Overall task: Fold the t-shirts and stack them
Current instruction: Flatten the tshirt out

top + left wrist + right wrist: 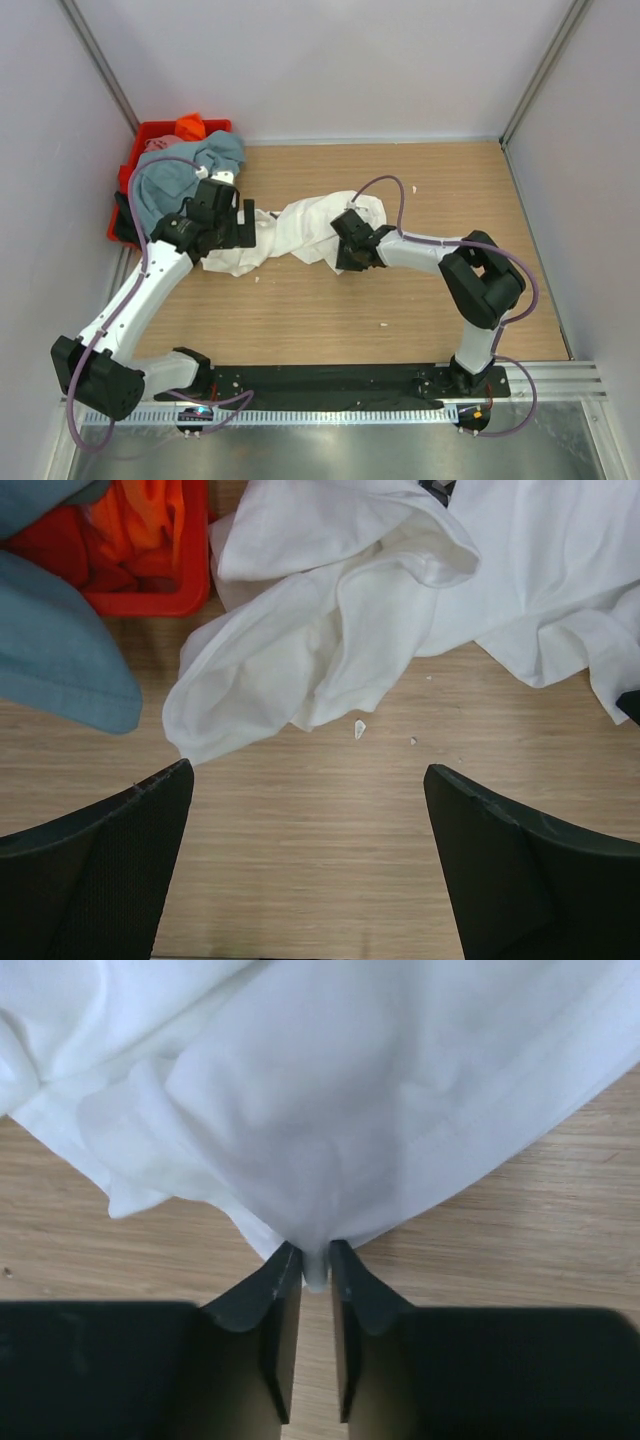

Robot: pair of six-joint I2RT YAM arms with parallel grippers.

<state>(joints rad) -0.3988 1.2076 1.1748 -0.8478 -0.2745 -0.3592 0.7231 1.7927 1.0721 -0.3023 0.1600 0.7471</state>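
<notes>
A white t-shirt (300, 232) lies crumpled on the wooden table between the two arms; its chest print is hidden. My right gripper (315, 1260) is shut on a pinch of the white t-shirt (330, 1110) at its near edge; from above it (345, 250) sits at the shirt's right side. My left gripper (308, 780) is open and empty, hovering over bare wood just short of the white t-shirt's (330, 620) left end; from above it (243, 222) is at the shirt's left side. A grey-blue t-shirt (185, 170) and an orange one (190, 126) lie in the crate.
A red plastic crate (150, 131) stands at the back left corner against the wall; its rim (150, 602) and the grey-blue cloth (55, 650) spilling from it lie just left of my left gripper. Small white crumbs (359, 728) dot the wood. Walls enclose the table.
</notes>
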